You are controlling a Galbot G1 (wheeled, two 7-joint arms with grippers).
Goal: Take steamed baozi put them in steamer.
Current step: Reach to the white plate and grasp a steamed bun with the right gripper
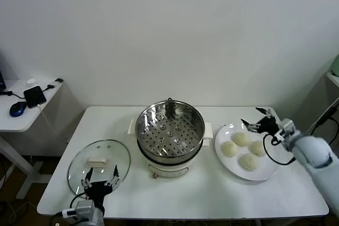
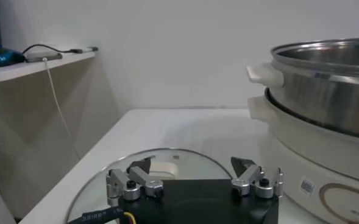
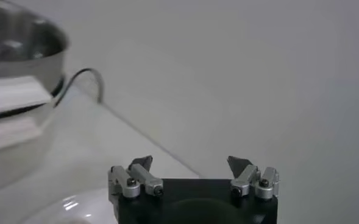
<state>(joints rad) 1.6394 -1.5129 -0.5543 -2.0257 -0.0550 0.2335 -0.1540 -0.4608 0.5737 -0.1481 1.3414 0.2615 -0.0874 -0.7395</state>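
Four cream-white baozi (image 1: 241, 139) lie on a white plate (image 1: 225, 160) at the right of the table. The steel steamer (image 1: 170, 126) with its perforated tray stands at the middle on a white base; its wall shows in the left wrist view (image 2: 325, 91) and in the right wrist view (image 3: 14, 49). My right gripper (image 1: 259, 120) is open and empty, hovering well above the plate's far rim, beyond the buns. My left gripper (image 1: 99, 176) is open and empty, low at the table's front left, over the near rim of the glass lid (image 1: 98, 163).
The glass lid with a white handle (image 2: 167, 165) lies flat left of the steamer. The steamer's black cord (image 3: 85, 76) runs behind it. A side desk (image 1: 26, 110) with a mouse and a phone stands far left. A wall is behind the table.
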